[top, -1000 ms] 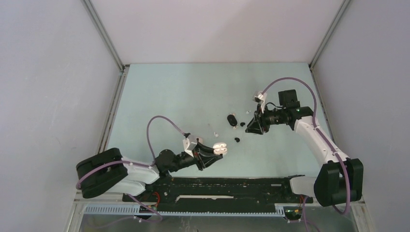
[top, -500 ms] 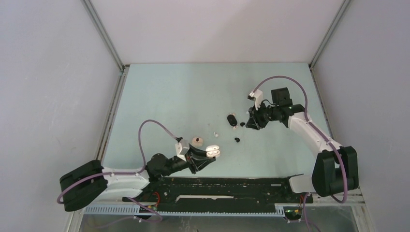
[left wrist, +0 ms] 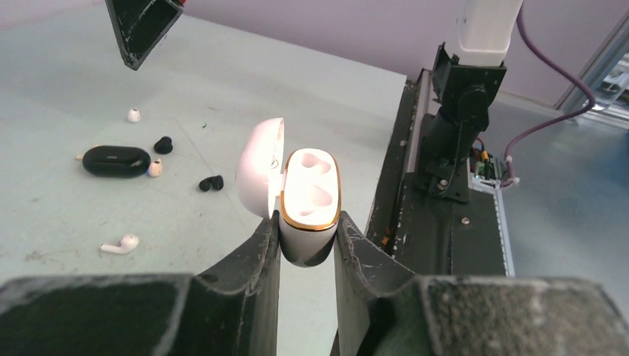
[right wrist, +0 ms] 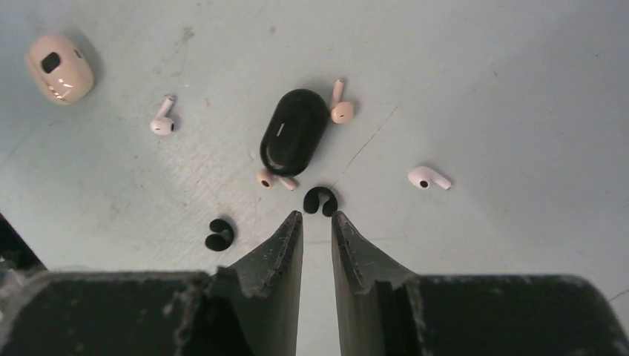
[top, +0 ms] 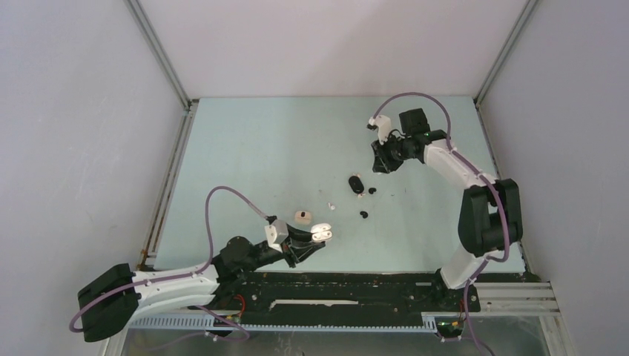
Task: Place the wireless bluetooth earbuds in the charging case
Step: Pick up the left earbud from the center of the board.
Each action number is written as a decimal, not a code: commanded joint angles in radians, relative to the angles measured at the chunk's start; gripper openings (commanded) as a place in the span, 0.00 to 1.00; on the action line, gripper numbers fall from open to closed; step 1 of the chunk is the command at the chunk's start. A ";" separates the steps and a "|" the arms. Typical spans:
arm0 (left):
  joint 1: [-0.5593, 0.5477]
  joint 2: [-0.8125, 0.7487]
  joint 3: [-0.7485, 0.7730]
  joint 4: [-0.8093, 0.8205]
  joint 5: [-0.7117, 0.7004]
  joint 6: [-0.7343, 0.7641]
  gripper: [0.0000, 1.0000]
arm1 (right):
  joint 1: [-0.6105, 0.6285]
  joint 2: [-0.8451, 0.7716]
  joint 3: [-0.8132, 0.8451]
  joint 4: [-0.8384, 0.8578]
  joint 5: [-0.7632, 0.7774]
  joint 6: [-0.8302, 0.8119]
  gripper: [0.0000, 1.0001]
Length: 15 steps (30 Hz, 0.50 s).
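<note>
My left gripper point(left wrist: 308, 230) is shut on a white charging case point(left wrist: 310, 200) with a gold rim. Its lid is open, both wells are empty, and it is held above the table near the front point(top: 320, 233). My right gripper point(right wrist: 317, 215) hangs high over the table with its jaws a narrow gap apart and empty. One black earbud point(right wrist: 320, 201) lies just past its tips, and another point(right wrist: 219, 234) lies to the left. White stemmed earbuds point(right wrist: 162, 120) point(right wrist: 428, 177) lie apart on the table. Two pinkish buds point(right wrist: 341, 110) lie against a shut black case point(right wrist: 293, 132).
A beige shut case point(right wrist: 59, 68) lies on the table just beyond the left gripper, and shows in the top view point(top: 302, 216). The black rail point(top: 348, 285) runs along the near edge. Grey walls close in the table on three sides.
My right gripper has moved away from the earbuds toward the far side of the table. My left arm has drawn back a little to the left with the white case.
</note>
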 commanded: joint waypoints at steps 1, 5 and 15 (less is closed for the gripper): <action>0.019 -0.011 -0.038 -0.001 -0.001 0.050 0.00 | 0.039 0.062 0.073 -0.060 0.020 -0.032 0.23; 0.021 -0.052 -0.047 -0.029 -0.019 0.053 0.00 | 0.100 0.086 0.086 -0.046 0.076 -0.051 0.25; 0.021 -0.018 -0.038 -0.004 0.001 0.058 0.00 | 0.090 0.268 0.270 -0.128 0.207 0.007 0.29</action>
